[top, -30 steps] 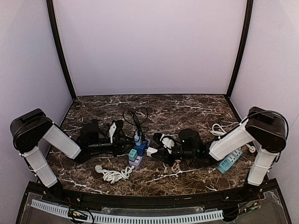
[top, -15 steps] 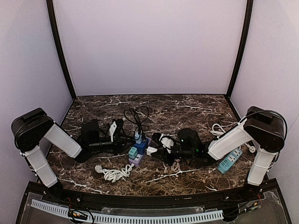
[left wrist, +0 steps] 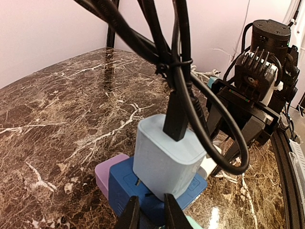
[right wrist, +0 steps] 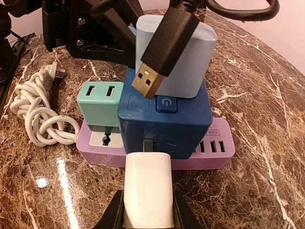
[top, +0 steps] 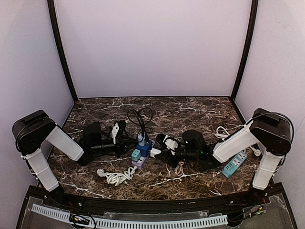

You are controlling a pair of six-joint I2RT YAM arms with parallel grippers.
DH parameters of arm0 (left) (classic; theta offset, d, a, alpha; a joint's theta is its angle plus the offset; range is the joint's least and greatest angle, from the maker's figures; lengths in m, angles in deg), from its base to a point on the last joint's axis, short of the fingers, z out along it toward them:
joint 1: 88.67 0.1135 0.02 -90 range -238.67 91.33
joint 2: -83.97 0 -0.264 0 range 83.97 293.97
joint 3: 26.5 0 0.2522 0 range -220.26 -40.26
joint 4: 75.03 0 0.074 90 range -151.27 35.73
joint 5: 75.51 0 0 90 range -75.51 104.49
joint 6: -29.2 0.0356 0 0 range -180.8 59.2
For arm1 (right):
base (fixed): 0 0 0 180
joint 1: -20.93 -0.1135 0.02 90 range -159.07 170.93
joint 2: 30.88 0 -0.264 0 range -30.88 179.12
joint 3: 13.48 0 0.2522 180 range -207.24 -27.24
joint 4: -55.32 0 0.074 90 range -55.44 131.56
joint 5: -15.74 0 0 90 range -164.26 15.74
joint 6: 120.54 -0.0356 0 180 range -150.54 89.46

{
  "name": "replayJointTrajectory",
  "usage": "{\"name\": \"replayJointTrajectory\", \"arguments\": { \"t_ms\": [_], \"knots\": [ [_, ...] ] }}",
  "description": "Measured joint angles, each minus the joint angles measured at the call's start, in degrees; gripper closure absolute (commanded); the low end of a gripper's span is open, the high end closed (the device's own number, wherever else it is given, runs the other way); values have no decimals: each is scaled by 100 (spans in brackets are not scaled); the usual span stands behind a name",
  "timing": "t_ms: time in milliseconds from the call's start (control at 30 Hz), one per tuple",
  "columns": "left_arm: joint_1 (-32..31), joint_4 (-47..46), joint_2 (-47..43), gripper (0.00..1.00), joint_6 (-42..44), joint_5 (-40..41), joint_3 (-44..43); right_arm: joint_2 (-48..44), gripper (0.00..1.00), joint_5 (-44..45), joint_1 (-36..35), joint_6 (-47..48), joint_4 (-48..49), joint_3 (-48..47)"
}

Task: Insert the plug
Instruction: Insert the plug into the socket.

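Note:
My right gripper (right wrist: 147, 202) is shut on a white plug (right wrist: 147, 183), and its prongs meet the side socket of a blue cube adapter (right wrist: 164, 121). The cube sits on a purple power strip (right wrist: 217, 151) beside a mint USB adapter (right wrist: 97, 102). A pale blue charger (left wrist: 164, 160) sits on top of the cube (left wrist: 126, 183), trailing black cables (left wrist: 190, 100). My left gripper (left wrist: 150, 200) is shut, its tips low against the cube's near side. From above, the white plug (top: 155, 152) lies just right of the cube (top: 144, 149).
A loose black USB connector (right wrist: 164, 43) hangs over the cube. A coiled white cable (top: 114, 177) lies at front left. A light blue power strip (top: 234, 164) and a white cord (top: 221, 132) lie under the right arm. A small cable (top: 179, 169) sits near centre.
My left gripper's jaws have closed at the blue cube. The right arm has edged towards the back of the table, bringing the white plug up to the cube.

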Motion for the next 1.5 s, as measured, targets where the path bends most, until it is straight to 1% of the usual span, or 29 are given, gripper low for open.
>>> {"name": "replayJointTrajectory", "arguments": {
  "t_ms": [567, 1033, 1267, 1500],
  "knots": [
    [22, -24, 28, 82, 0, -20, -9, -11, 100, 61, 13, -2, -81, -33],
    [33, -31, 76, 81, 2, -35, -52, 138, 100, -90, 22, 11, -83, -142],
    [52, -66, 111, 80, 98, -201, -68, 133, 100, -26, 22, 72, -133, -173],
    [155, -293, 328, 81, 168, -332, -181, 273, 100, 87, 17, 232, -531, -590]
  ]
}}
